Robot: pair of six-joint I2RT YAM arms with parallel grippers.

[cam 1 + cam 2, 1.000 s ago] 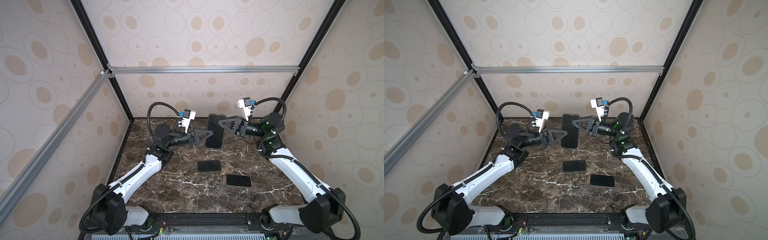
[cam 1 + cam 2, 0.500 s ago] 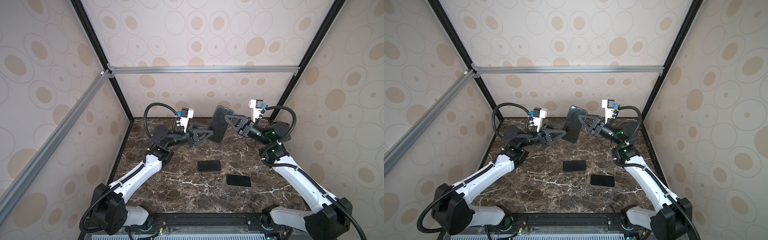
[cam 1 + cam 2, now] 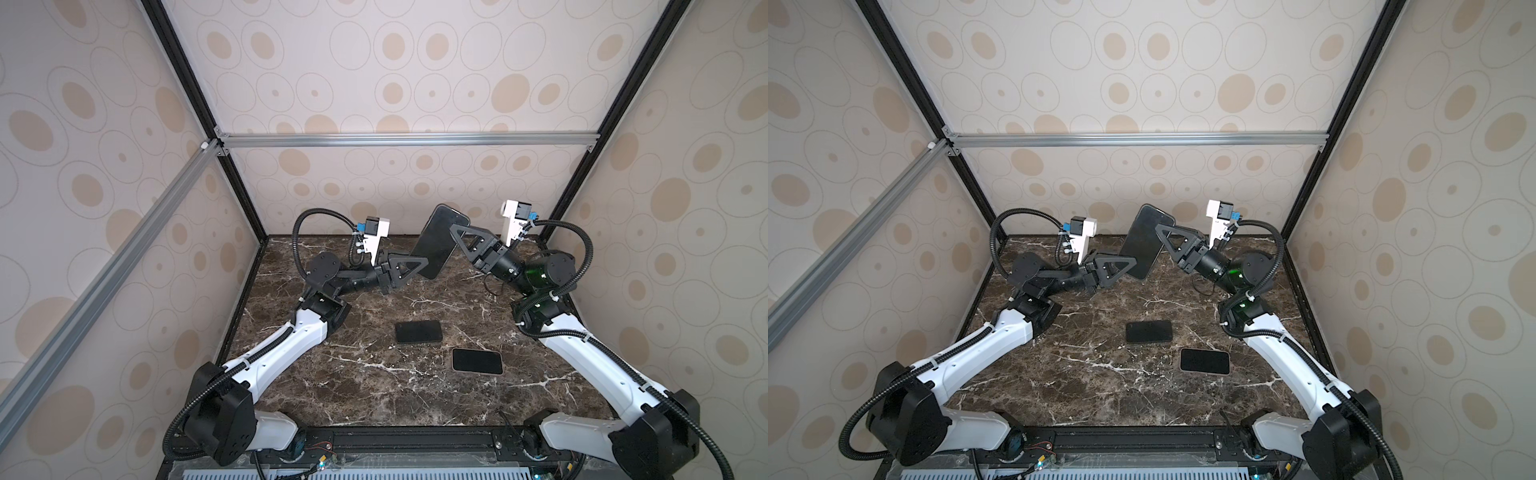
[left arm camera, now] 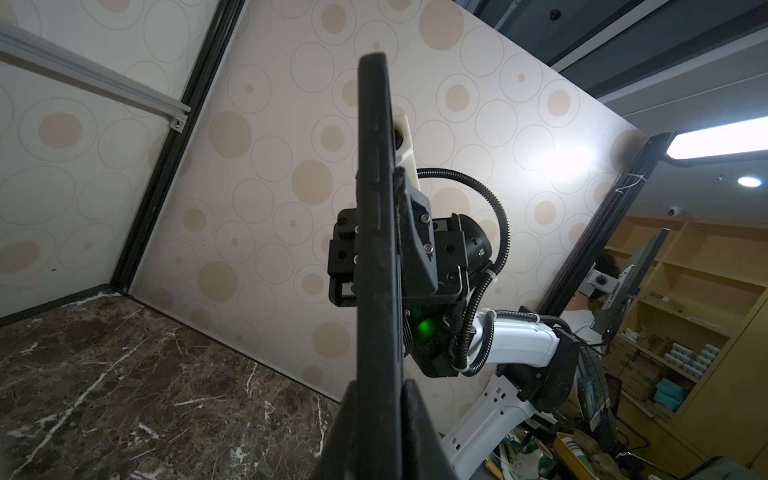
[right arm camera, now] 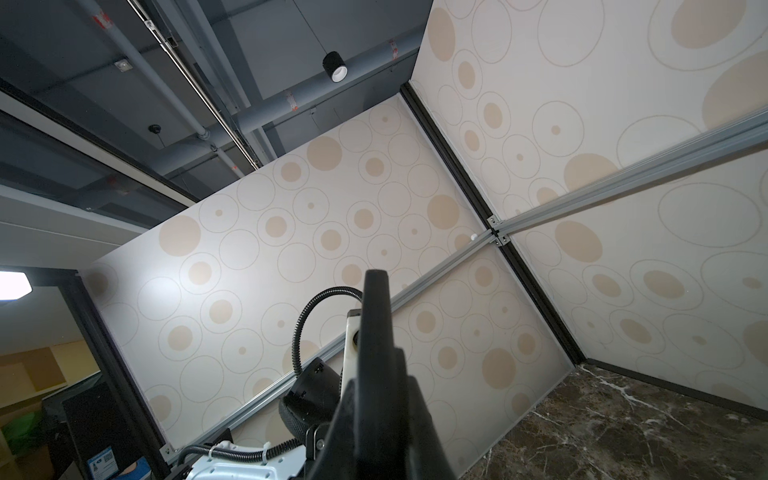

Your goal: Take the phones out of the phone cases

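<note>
- The phone [image 3: 440, 241], in its black phone case [image 4: 376, 208], hangs tilted in the air above the far end of the desk [image 3: 374, 395], touching nothing but me.
- My left fingers [image 3: 422, 262] are pinched on its lower edge, the end nearer the desk. My right fingers [image 3: 455, 232] are pinched on a long side, higher above the desk.
- As I judge it, the handset is stiff, glass-faced and fairly weighty. The case looks like a snug, slightly yielding shell, so a corner of it should flex while the phone will not.
- Best hold: one pair clamps the case rim alone while the other peels at a corner, never squeezing hard across the screen.
- A slip would drop it onto the desk, where two other handsets [image 3: 417, 331] lie flat, well apart from it.
</note>
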